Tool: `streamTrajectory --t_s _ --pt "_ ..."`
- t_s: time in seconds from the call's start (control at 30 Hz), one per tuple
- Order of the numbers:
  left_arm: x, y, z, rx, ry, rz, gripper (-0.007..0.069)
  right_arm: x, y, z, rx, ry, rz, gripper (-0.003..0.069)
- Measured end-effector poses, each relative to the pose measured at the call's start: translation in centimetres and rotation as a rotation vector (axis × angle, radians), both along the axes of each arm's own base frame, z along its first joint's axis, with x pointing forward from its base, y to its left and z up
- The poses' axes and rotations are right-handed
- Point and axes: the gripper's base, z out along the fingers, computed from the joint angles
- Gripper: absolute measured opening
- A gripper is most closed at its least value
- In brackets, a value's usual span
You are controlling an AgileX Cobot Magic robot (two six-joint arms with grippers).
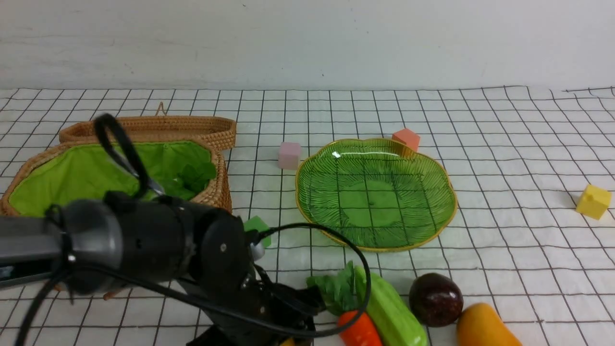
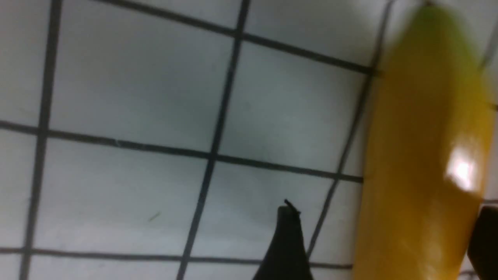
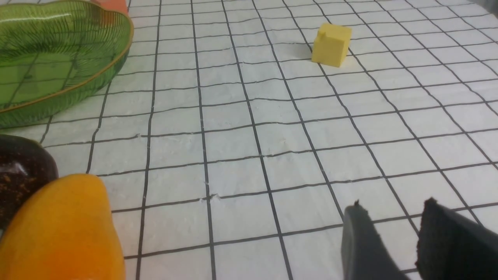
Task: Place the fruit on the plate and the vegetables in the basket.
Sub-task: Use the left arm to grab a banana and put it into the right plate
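Note:
In the left wrist view the yellow banana (image 2: 424, 155) lies on the checked cloth between my left gripper's (image 2: 385, 210) open jaws; one finger (image 2: 288, 241) stands clear of it. The front view shows only the banana's tip (image 1: 288, 342) under my left arm (image 1: 158, 250). The carrot (image 1: 360, 331), light-green gourd (image 1: 391, 312), purple ball (image 1: 436, 299) and mango (image 1: 485, 327) lie in a row near the front edge. The green plate (image 1: 432, 168) is bare. Green toy leaves (image 1: 194, 178) lie in the lined basket (image 1: 218, 187). My right gripper (image 3: 393, 202) hangs open over bare cloth, beside the mango (image 3: 62, 229).
Foam cubes sit around the plate: pink (image 1: 289, 154), orange (image 1: 406, 139), yellow (image 1: 594, 201) at the far right, and green (image 1: 257, 228) beside the basket. The basket's lid (image 1: 158, 127) lies open behind it. A cable (image 1: 355, 259) loops off the left arm.

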Motion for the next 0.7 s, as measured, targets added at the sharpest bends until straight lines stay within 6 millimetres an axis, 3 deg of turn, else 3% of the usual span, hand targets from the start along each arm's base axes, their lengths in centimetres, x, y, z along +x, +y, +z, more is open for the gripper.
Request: streamTrajectory --t_s 0.23,0.4,0.53,0.57,0.6,0.63,0.67,0.7 --pt "0.8 -0.7 -0.2 0.013 0.02 -0.011 0.0509 0.0 0.0 0.0 0.0 0.0 0.0 0.0242" --pt "1.3 -1.0 0.8 0.004 -0.022 -0.07 0.0321 0.0 0.0 0.0 0.0 0.0 0.0 0.0242" --pt "1.6 -1.3 5.8 -0.053 -0.135 -0.123 0.0313 0.0 0.0 0.0 0.0 0.0 0.0 0.0242" --pt "1.7 -1.3 6.1 -0.057 -0.144 -0.124 0.0313 0.0 0.0 0.0 0.0 0.0 0.0 0.0242" --pt "1.9 -1.3 8.9 -0.078 -0.217 -0.141 0.0313 0.0 0.0 0.0 0.0 0.0 0.0 0.0242" --pt "1.9 -1.3 9.2 -0.079 -0.226 -0.143 0.0313 0.0 0.0 0.0 0.0 0.0 0.0 0.0242" --pt "2.5 -1.2 12.1 -0.094 -0.315 -0.153 0.0313 0.0 0.0 0.0 0.0 0.0 0.0 0.0242" --pt "2.7 -1.1 12.8 -0.093 -0.335 -0.153 0.0313 0.0 0.0 0.0 0.0 0.0 0.0 0.0242"
